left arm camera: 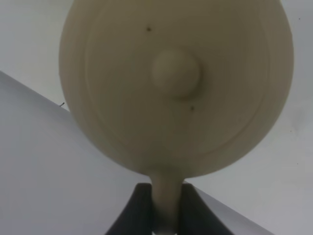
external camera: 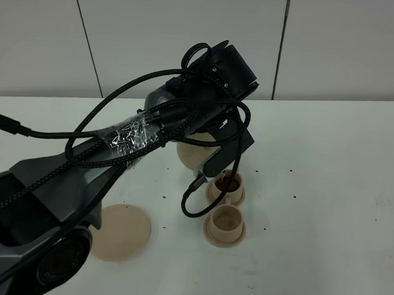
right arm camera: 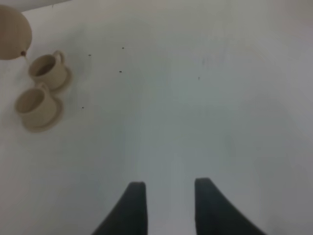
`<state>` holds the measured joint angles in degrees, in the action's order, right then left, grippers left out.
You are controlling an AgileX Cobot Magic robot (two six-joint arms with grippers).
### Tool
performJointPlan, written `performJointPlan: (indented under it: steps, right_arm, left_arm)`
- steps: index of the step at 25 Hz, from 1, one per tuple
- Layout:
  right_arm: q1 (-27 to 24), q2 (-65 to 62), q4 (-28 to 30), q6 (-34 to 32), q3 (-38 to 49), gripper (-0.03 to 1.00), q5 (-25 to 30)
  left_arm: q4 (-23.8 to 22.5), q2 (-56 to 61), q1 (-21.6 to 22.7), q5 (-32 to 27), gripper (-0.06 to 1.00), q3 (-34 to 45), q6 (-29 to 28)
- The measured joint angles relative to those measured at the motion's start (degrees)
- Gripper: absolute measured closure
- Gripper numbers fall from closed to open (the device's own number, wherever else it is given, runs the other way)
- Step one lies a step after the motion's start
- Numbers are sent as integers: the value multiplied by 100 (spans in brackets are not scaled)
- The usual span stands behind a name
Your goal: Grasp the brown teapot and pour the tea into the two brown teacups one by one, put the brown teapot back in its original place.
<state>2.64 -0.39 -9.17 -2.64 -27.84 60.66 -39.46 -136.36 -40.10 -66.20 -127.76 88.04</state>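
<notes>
High view of a white surface (external camera: 330,162). The left arm reaches in from 8 o'clock. Its left hand (left arm camera: 165,196) is closed on the loop handle of the brown teapot (external camera: 195,155), which hangs tipped in the air near the centre, its spout toward the cups.

Two teacups stand on small saucers at about 5 o'clock, touching or nearly so. The far teacup (external camera: 227,185) sits just under the spout and looks dark inside, possibly tea, with a thin stream running into it from the spout. The near teacup (external camera: 225,221) looks pale and empty. The round saucer (external camera: 119,232), the teapot's resting place, lies bare at 7 o'clock, well apart from the cups.

The right hand (right arm camera: 169,188) hovers over bare surface with its fingers apart, holding nothing.

Handling, as a judgement: the teapot is stiff matte clay, brittle if knocked, and heavier with liquid inside. The loop handle is the sound place to hold it. The knobbed lid (left arm camera: 176,73) seems to rest loose (nothing pins it), so a steep tilt might let it slide off.
</notes>
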Motion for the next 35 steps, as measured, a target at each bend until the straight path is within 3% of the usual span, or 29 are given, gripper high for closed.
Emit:
performJointPlan:
  steps: [35]
  right_arm:
    - [0, 0, 0, 0, 0, 73, 0]
  left_arm:
    - [0, 0, 0, 0, 78, 0, -40]
